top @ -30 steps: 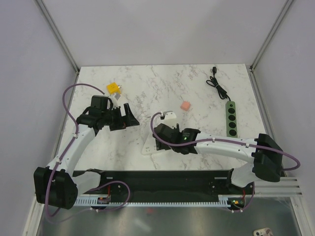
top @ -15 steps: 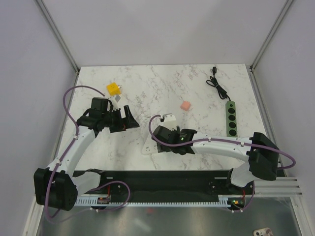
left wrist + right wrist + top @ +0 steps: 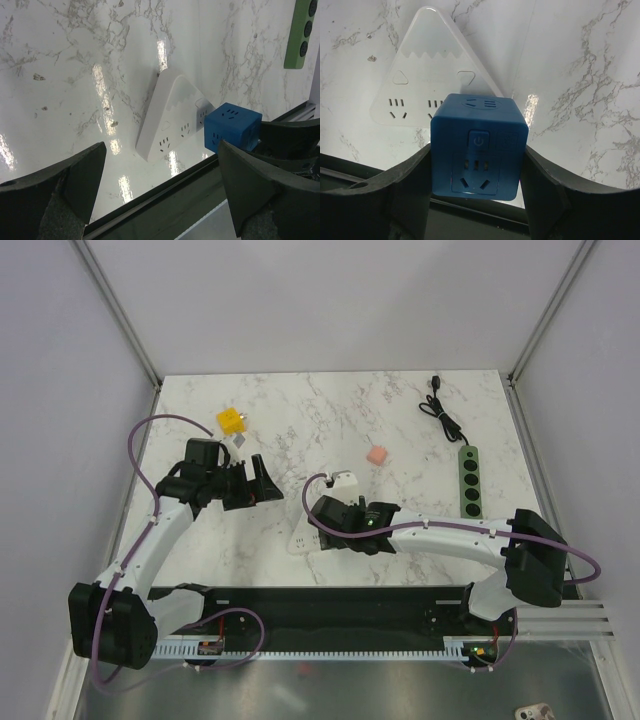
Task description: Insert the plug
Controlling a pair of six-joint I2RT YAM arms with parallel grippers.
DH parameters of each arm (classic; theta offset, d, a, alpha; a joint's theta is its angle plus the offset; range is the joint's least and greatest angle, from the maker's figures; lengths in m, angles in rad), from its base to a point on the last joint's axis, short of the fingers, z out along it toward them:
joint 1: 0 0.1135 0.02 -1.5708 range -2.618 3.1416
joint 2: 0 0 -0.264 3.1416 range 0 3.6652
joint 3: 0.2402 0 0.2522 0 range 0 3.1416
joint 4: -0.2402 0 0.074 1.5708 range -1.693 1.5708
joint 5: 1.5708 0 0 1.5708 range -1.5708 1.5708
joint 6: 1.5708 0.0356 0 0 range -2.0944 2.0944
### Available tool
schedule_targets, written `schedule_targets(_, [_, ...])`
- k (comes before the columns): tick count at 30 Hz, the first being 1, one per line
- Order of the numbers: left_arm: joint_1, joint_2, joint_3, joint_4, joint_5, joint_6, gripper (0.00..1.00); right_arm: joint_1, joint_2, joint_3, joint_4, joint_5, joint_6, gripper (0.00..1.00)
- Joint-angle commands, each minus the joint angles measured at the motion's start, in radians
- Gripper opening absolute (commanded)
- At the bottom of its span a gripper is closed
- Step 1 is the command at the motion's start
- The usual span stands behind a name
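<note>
Right hand (image 3: pixel 477 186) sits in nearly the same place as second ago; we pinch blue cube plug (image 3: pixel 478 145) by white triangular strip (image 3: pixel 427 90), insertion close. Left hand (image 3: pixel 162 180) spread, empty.

The left arm (image 3: pixel 158 532) reaches up the frame's left side, its left gripper (image 3: pixel 161 152) spread wide. The right arm (image 3: pixel 450 532) stretches leftward across lower centre, with the right gripper (image 3: pixel 478 167) clamped on a blue cube (image 3: pixel 479 131).
</note>
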Motion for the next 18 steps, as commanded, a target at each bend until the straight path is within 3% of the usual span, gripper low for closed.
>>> schedule_targets(1, [0.002,-0.023,-0.001,0.030,0.043,0.041,1.00,0.004,-0.010,0.028,0.030,0.005,0.025,0.00])
schedule_targets(18, [0.002,-0.040,-0.004,0.033,0.037,0.044,1.00,0.004,0.029,0.007,0.041,0.050,0.080,0.00])
